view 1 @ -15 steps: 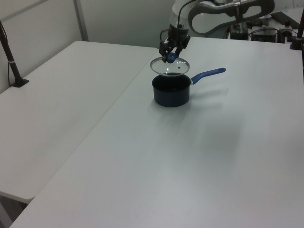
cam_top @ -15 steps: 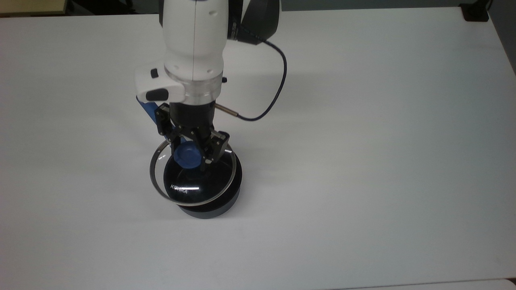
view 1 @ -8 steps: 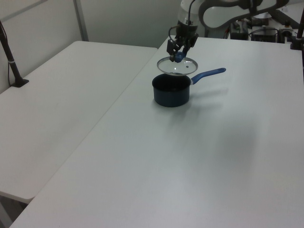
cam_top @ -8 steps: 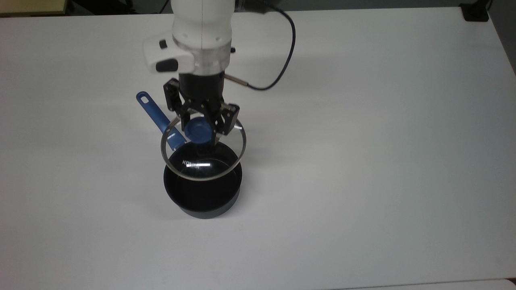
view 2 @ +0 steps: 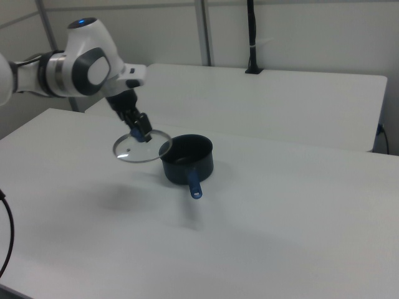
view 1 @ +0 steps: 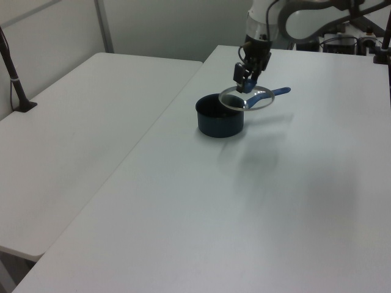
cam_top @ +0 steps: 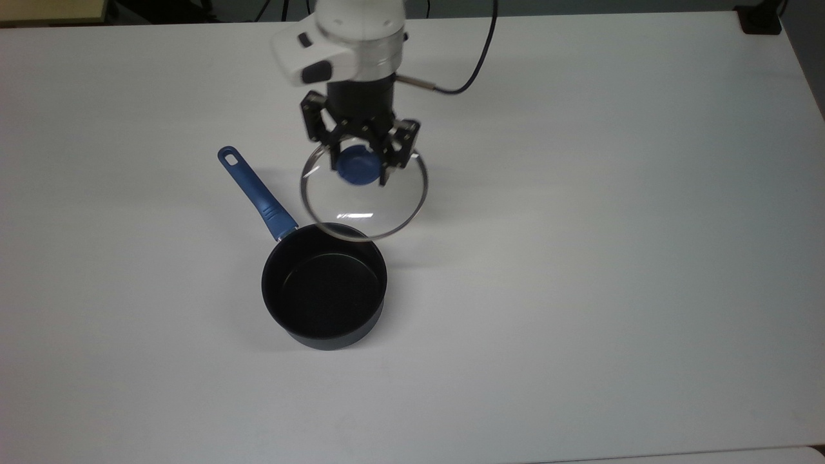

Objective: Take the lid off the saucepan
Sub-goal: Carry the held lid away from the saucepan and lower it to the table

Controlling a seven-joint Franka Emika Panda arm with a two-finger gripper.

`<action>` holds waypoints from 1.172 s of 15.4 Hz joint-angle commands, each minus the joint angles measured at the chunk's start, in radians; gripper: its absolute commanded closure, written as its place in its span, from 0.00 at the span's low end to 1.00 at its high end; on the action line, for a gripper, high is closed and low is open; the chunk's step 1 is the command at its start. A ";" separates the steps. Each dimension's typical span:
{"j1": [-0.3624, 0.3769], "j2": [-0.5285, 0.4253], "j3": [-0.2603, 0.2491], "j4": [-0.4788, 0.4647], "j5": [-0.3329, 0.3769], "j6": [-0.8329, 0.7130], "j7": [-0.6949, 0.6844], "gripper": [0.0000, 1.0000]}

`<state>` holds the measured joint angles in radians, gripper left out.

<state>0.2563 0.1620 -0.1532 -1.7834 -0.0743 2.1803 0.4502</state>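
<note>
Round clear glass lid (cam_top: pixel 364 205) hangs under black two-finger gripper (cam_top: pixel 358 166), clamped by blue knob; at 1 o'clock of uncovered dark saucepan (cam_top: pixel 323 291), top view.

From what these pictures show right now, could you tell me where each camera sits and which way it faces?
Top view: high above the table, looking down; the arm enters from the top edge, gripper shut on the lid.
Left view: raised above the table's near end, facing down along the table; the arm enters from the upper right.
Right view: beside the table, the saucepan's handle pointing toward it; the arm enters from the right view's left.
All three share the lifted lid and the open saucepan.
</note>
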 commanded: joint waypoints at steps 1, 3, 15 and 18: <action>0.023 -0.134 0.027 -0.172 -0.016 0.010 -0.027 0.39; 0.023 -0.162 0.052 -0.223 -0.016 0.010 -0.031 0.39; 0.046 -0.124 0.161 -0.356 -0.018 0.016 -0.027 0.39; 0.046 -0.105 0.162 -0.356 -0.016 0.050 -0.024 0.39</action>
<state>0.2938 0.0599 0.0129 -2.1225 -0.0744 2.1805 0.4328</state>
